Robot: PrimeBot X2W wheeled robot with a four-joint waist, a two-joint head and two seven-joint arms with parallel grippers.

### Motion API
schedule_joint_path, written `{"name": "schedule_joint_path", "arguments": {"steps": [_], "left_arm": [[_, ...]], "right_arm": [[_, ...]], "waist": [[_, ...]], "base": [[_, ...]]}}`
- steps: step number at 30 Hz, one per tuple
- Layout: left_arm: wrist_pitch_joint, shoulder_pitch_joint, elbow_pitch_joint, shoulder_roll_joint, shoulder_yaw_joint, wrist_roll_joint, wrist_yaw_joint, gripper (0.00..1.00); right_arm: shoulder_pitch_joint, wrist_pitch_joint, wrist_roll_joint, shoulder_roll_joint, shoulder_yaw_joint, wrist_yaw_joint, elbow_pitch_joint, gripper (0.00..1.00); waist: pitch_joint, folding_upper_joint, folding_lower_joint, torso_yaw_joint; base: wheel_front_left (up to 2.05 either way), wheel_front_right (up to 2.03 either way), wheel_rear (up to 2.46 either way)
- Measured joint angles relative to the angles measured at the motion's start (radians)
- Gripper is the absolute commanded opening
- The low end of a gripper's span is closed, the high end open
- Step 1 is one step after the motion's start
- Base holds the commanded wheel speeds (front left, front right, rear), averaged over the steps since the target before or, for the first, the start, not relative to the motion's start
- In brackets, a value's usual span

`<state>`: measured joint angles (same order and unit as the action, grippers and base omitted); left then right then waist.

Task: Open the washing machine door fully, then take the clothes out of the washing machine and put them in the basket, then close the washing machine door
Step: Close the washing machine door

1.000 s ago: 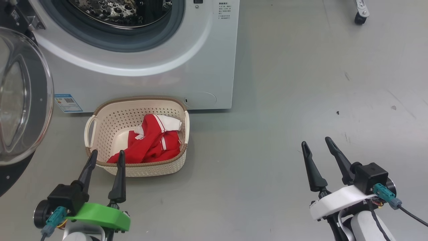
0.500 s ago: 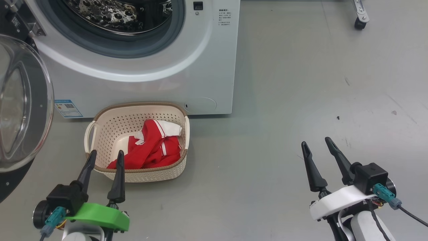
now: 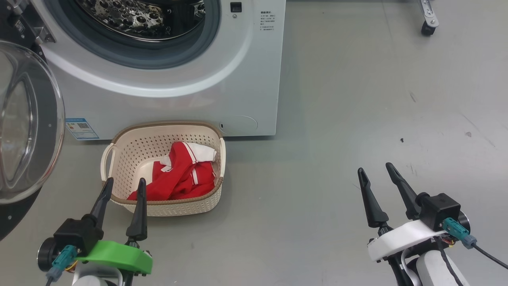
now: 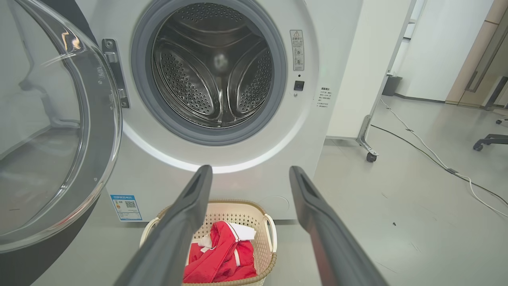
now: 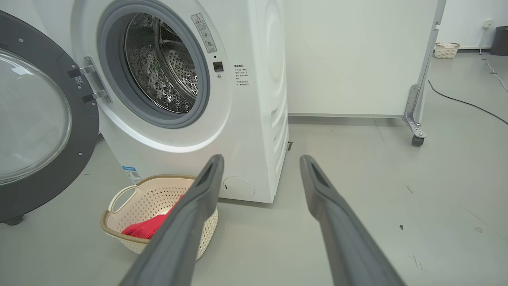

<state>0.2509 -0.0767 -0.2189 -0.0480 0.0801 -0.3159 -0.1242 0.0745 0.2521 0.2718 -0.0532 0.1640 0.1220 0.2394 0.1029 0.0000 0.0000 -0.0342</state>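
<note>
The white washing machine (image 3: 238, 79) (image 4: 317, 131) (image 5: 254, 119) stands with its door (image 3: 27, 119) (image 4: 51, 131) (image 5: 35, 119) swung wide to the left, and the steel drum (image 4: 214, 67) looks bare. The red clothes (image 3: 182, 174) (image 4: 226, 258) (image 5: 147, 229) lie in the cream basket (image 3: 127, 155) (image 4: 270, 234) (image 5: 151, 194) on the floor before the machine. My left gripper (image 3: 124, 184) (image 4: 249, 174) is open, its tips at the basket's near rim and holding nothing. My right gripper (image 3: 375, 169) (image 5: 261, 163) is open over bare floor to the right.
Grey floor (image 3: 357, 99) stretches to the right of the machine. A wheeled white panel's caster (image 3: 426, 24) (image 5: 416, 140) stands at the far right, with cables (image 4: 428, 155) along the floor. Another cream basket (image 5: 446, 49) and a dark bin (image 5: 499, 39) sit far back.
The whole head view has shifted slightly, as my base rolled a little toward the machine. Both grippers stay open and have moved with the base; the basket and clothes have not moved.
</note>
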Motion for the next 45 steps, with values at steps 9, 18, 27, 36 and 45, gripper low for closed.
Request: {"name": "schedule_joint_path", "arguments": {"steps": [9, 18, 27, 36, 45], "left_arm": [[0.000, 0.000, 0.001, 0.000, -0.006, 0.001, 0.000, 1.00], [0.000, 0.000, 0.000, 0.001, -0.005, 0.002, 0.000, 1.00], [0.000, 0.000, -0.006, 0.003, 0.019, 0.011, 0.000, 1.00], [0.000, -0.001, -0.007, 0.004, 0.026, 0.011, 0.000, 1.00], [0.000, -0.003, -0.007, 0.006, 0.021, 0.007, 0.005, 1.00]], "right_arm": [[0.000, 0.000, 0.000, 0.000, 0.000, 0.000, 0.000, 1.00], [0.000, 0.000, 0.000, 0.000, 0.002, 0.000, 0.000, 1.00], [-0.002, 0.000, 0.000, -0.003, -0.003, 0.000, -0.008, 1.00], [-0.002, 0.000, -0.002, -0.025, 0.000, 0.000, -0.027, 1.00], [0.001, 0.000, -0.002, -0.044, 0.018, 0.000, -0.030, 1.00]], "waist": [[0.000, 0.0000, 0.0000, -0.001], [-0.002, 0.0000, 0.0000, 0.002], [0.012, 0.0000, 0.0000, 0.029], [0.047, 0.0000, 0.0000, 0.107], [0.072, 0.0000, 0.0000, 0.205]], "base": [[0.00, 0.00, 0.00], [0.00, 0.00, 0.00], [0.00, 0.00, 0.00], [0.00, 0.00, 0.00], [0.00, 0.00, 0.00]]}}
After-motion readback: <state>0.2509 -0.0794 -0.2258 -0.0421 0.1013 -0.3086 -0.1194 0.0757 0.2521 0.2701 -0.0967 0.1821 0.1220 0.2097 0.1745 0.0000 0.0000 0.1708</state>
